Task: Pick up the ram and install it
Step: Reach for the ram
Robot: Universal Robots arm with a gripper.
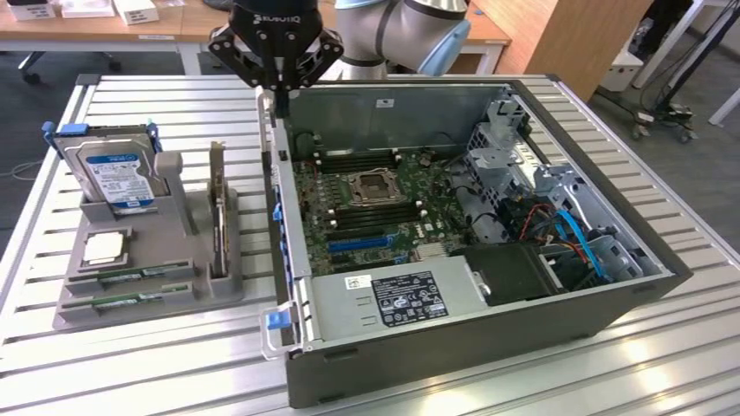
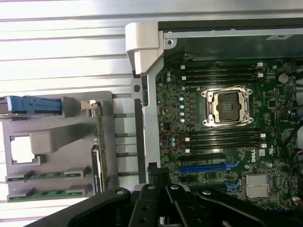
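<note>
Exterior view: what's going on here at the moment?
The arm's black gripper hangs shut, with nothing in it, above the left edge of the open dark-grey computer case. Two thin green RAM sticks lie untouched in the slots of the grey holder tray beside the case.

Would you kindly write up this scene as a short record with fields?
gripper: shut, holding nothing, over the open computer case edge
ram: two sticks lying in the grey holder, untouched
grey holder: on the table, to the exterior view's left of the case
memory slots: look empty, on both sides of the processor socket
</note>
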